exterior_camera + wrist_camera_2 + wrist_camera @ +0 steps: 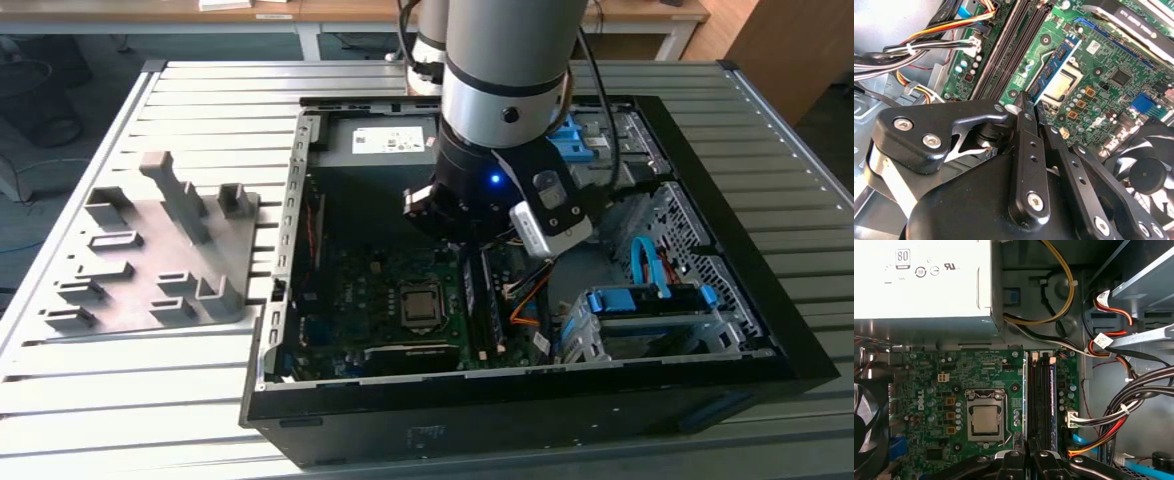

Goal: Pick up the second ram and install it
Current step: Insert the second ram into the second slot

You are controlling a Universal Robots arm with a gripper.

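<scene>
Over the memory slots point(1039, 395), to the exterior view's right of the processor socket point(420, 305), the gripper point(1033, 107) holds the second ram point(1058, 67) between narrow-set fingers; any tilt or offset would likely jam it against the slot.

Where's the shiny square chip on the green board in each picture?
Exterior view: the shiny square chip lies on the green board, to the exterior view's left of the long black slots.
Second wrist view: it sits just past the pincer, beside the second ram the pincer grips.
First wrist view: it sits between the fan and the slots.
Shared landmark: the long black slots beside it.
</scene>
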